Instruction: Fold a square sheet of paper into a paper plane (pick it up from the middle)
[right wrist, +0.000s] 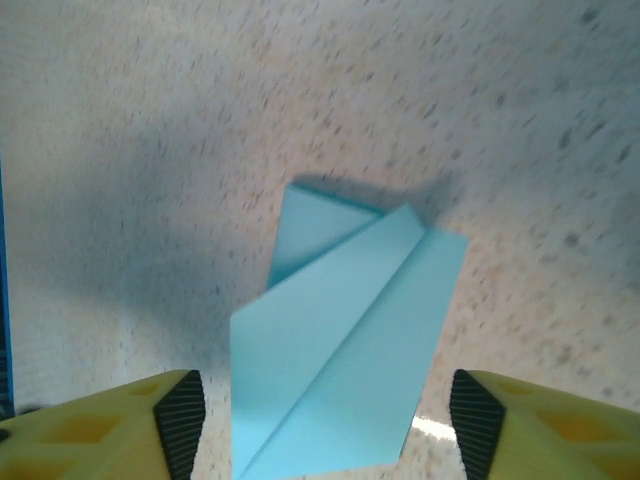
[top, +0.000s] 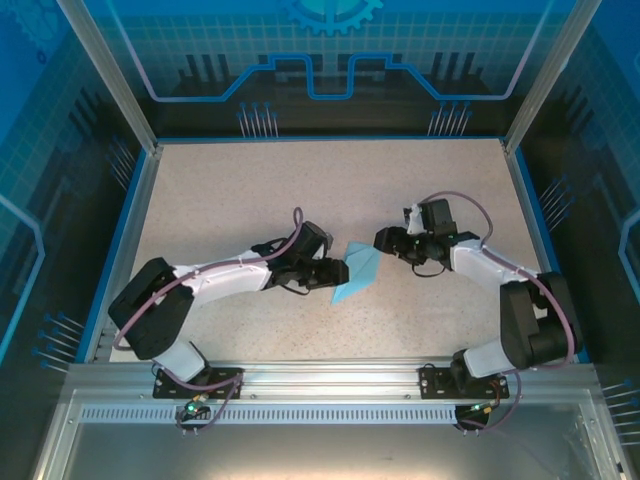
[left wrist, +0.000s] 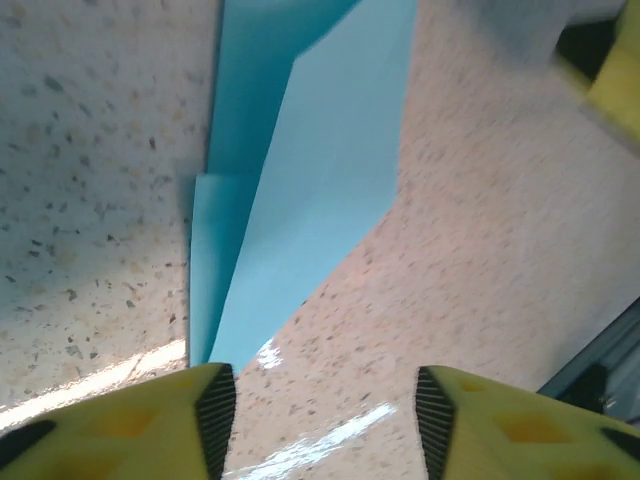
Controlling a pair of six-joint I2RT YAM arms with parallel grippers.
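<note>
The small light-blue folded paper plane (top: 355, 272) lies flat near the middle of the speckled beige desk (top: 300, 190). Seen from above, its narrow end points toward 7 o'clock and its wider end toward 1 o'clock. The left wrist view shows the plane (left wrist: 310, 200) as layered flaps with a long slanted fold edge. The right wrist view shows it (right wrist: 340, 350) with a centre crease running along its length and one flap lifted slightly off the desk.

The left tool (top: 337, 272) sits low at the plane's 9 o'clock, just beside its edge. Its yellow fingers (left wrist: 150, 425) are spread, and the tool (left wrist: 325, 400) holds nothing. The right tool (top: 384, 240) sits at the plane's 2 o'clock, also low. Its tool (right wrist: 325, 400) is spread wide, the paper lying below the fingers (right wrist: 130, 425) without either pad touching it.

The left arm rises from its base at 7 o'clock, elbows outward to the left, and stretches its forearm toward 3 o'clock. The right arm rises from 5 o'clock, bends at the right side of the desk, and reaches toward 10 o'clock.
</note>
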